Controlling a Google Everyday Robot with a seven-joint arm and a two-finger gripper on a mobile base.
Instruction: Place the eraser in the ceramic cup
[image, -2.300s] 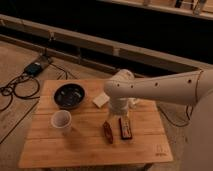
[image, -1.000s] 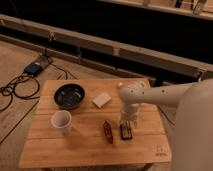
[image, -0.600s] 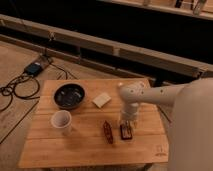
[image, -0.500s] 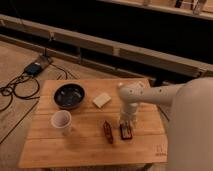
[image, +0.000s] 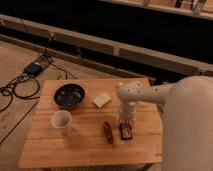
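Note:
The eraser (image: 126, 132), a small dark bar with red-orange markings, lies on the wooden table (image: 75, 150) right of centre near the front. My gripper (image: 125, 124) points straight down onto it from the white arm and covers its far end. The white ceramic cup (image: 61, 121) stands upright at the front left of the table, well to the left of the gripper and the eraser.
A dark round bowl (image: 69, 96) sits behind the cup. A pale cream block (image: 102, 100) lies near the table's middle, and a reddish-brown oblong piece (image: 108, 132) just left of the eraser. Cables and a small device (image: 34, 68) lie on the floor at left.
The arm swung from over the table's middle to the right and came down over the eraser. In the last second it has barely shifted. The objects on the table have not moved.

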